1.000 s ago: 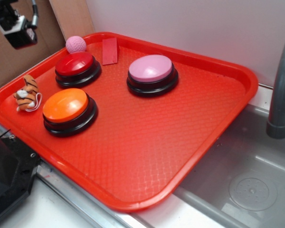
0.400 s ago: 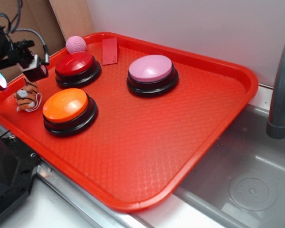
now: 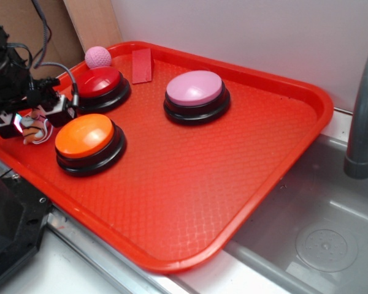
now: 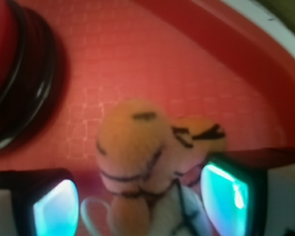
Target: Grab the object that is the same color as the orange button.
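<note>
black gripper (image 3: 30,119) low at the tray's left edge, cables looping up behind it. fingers spread apart, one each side of the tiger (image 3: 35,127), not pinching it. wrist view confirms: tiger (image 4: 147,167) sits in the gap between the two fingers (image 4: 54,206), a sliver of space visible only on the left side; whether either pad brushes the fur, cannot tell. view is blurred.

tiger lies on the tray (image 3: 190,177) near its left rim, just left of the orange button (image 3: 89,142), mostly hidden by the gripper in the exterior view. orange fur, black stripes, some white at the lower end.

orange button: glossy dome on black base, front-left of tray. behind it, red button (image 3: 100,87), same build. pink ball (image 3: 98,57) at the tray's far left corner, just behind the red button. small red card (image 3: 141,65) flat on the tray beside the ball. pink button (image 3: 196,95) further right, well apart from the others.

right of the tray: grey sink (image 3: 319,239) with round drain, grey faucet pipe (image 3: 363,116) rising at the frame edge.
</note>
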`<state>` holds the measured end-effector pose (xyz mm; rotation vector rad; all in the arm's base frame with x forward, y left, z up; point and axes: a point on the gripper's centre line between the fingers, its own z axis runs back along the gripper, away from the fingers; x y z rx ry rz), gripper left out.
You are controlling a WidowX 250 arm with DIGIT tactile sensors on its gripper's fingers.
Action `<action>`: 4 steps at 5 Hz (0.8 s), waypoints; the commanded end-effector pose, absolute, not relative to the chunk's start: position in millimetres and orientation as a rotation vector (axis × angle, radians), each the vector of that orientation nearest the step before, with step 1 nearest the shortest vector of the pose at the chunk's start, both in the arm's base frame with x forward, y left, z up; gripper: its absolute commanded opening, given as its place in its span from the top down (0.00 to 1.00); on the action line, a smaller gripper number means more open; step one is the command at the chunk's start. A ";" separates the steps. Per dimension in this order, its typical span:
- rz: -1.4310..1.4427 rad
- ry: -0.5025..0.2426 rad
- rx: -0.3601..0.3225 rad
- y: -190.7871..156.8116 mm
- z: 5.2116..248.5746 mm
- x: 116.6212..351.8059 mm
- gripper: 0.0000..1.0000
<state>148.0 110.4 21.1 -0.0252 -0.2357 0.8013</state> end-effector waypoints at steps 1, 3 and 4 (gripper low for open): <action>0.831 -0.265 -0.038 118.6 25.7 145.7 1.00; 0.680 -0.195 -0.059 102.1 89.4 174.8 1.00; 0.548 -0.187 -0.087 67.1 127.2 198.5 1.00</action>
